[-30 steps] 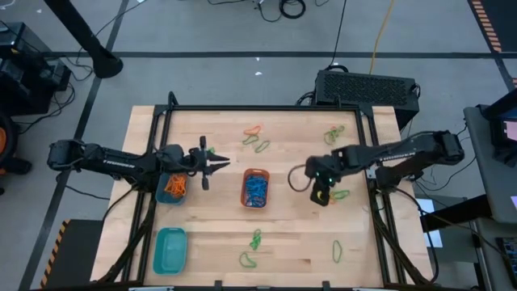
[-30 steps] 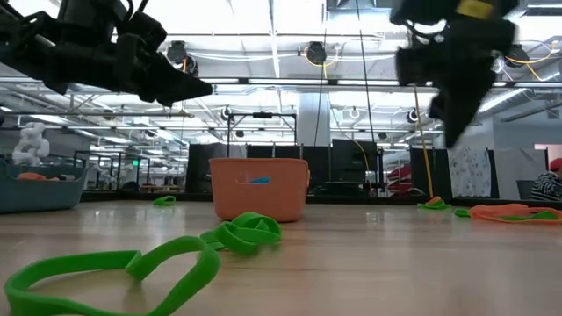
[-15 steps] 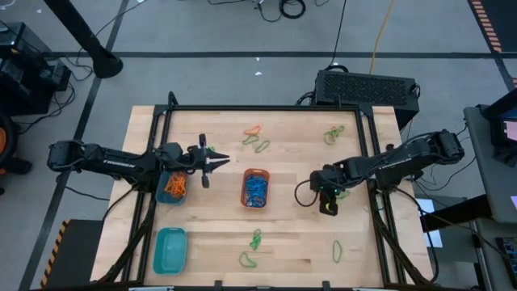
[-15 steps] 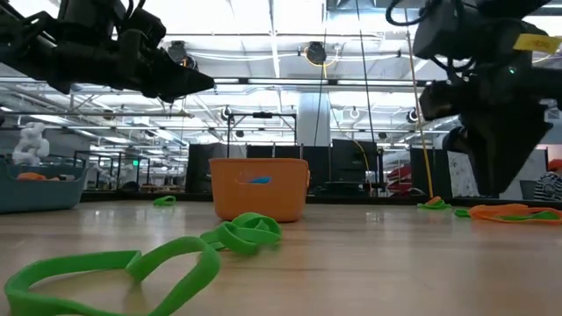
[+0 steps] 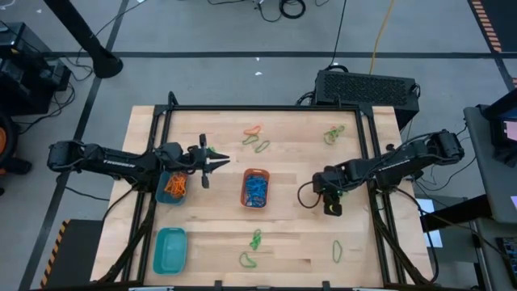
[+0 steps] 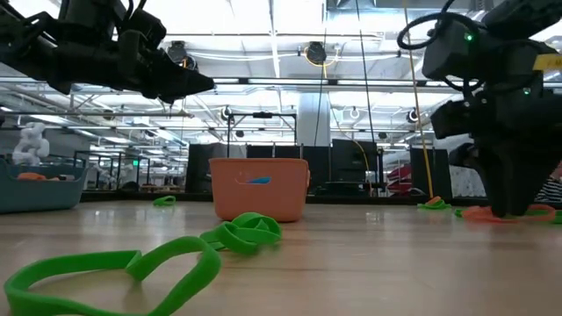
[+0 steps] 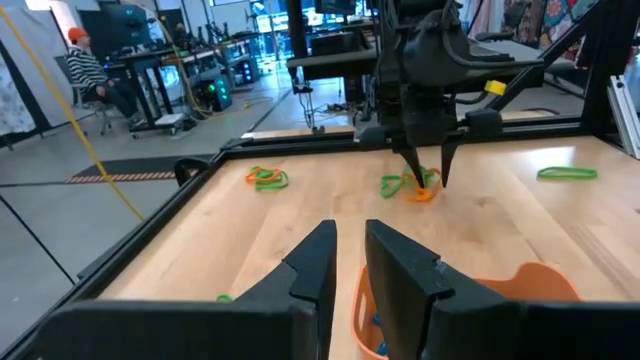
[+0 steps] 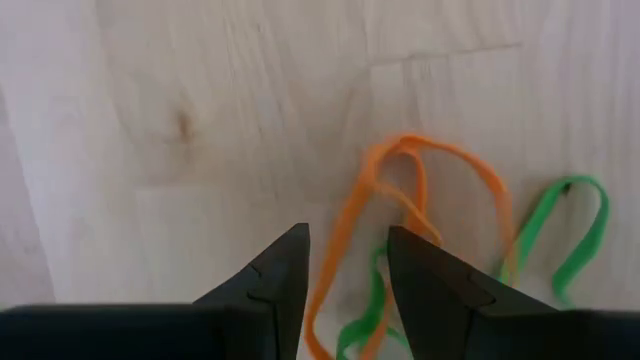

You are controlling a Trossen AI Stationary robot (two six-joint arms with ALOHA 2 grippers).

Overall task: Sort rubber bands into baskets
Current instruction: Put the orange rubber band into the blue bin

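Spanning the scene, the table (image 5: 291, 242) is strewn with green bands (image 5: 255, 239). Blue bands are held in the orange basket (image 5: 255, 187). The right gripper (image 5: 332, 208) is lowered, jaws parted, over an orange band (image 8: 400, 215). The left gripper (image 5: 223, 162) is raised, fingers (image 7: 315, 262) narrowly apart, holding nothing

You have a light wooden worktop (image 5: 291, 234) carrying an orange rounded-rectangular plastic basket (image 5: 255, 187), a teal rectangular plastic basket (image 5: 170, 250), a small round blue-teal basket (image 5: 173, 186), and thin green and orange rubber bands (image 5: 255, 239) scattered around them.
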